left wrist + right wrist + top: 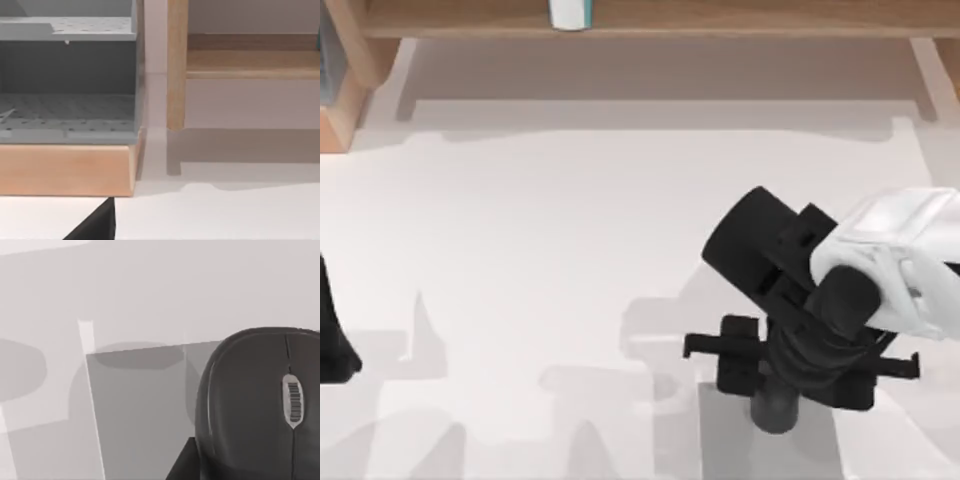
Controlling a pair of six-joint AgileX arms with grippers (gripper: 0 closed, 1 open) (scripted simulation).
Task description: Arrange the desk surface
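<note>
showing a two-arm agilex rig at a white desk surface point(550, 260), seen from above and from both wrists. the desk surface spans nearly the whole top view, running from the shelf at the far edge to the near edge, w/ soft grey shadows across its near part.

right arm point(905, 255): white shell w/ black wrist, reaching in from the right side of the top view and hanging over the near-right part of the surface. its end effector point(775, 400) points down near the near edge; how far the fingers stand apart cannot be told, but they have hold of a mouse. right wrist view: a black mouse point(260, 405) w/ a ribbed scroll wheel is held by the gripper above a grey pad point(145, 415), which lies flat on the surface; the mouse hangs near one edge of the pad.

left arm: parked at the left edge of the top view, a dark part point(332, 335) just in view; its end effector state cannot be told. left wrist view: a dark corner point(97, 225) in the foreground over the surface, a light-wood shelf board point(250, 62) on a wooden upright point(176, 65), and beside it a wood-framed box point(67, 167) w/ a grey perforated interior.

far edge, top view: the same shelf board carries a small white and teal object point(570, 13), cut off by the frame.
</note>
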